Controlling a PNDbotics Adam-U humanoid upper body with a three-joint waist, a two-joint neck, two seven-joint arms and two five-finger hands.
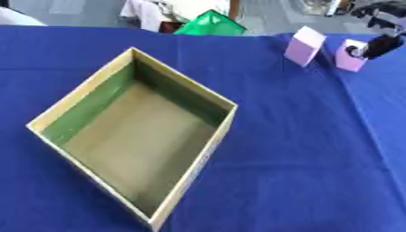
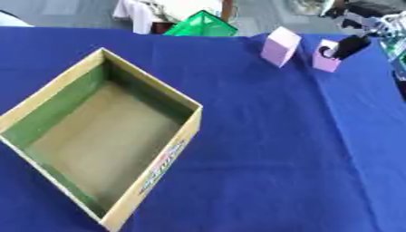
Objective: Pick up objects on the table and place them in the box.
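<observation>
Over at the far right of the blue table [image 1: 301,149], the right hand [image 1: 379,45] has its dark fingers open at a pink block [image 1: 350,57] beside another pink block [image 1: 304,46], so grip it, lift straight up, then carry left to the empty box [image 1: 60,111].

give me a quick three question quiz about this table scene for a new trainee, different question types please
1. True or false: the box already holds a pink block.
2. Which hand is at the far pink block? A) left B) right
3. Fill in: the table is covered with a ___ cloth.

Key:
1. False; the box is empty, and both the near pink block and the far one stand on the cloth.
2. B; the right hand comes in from the upper right corner and is at that block.
3. Blue.
</observation>
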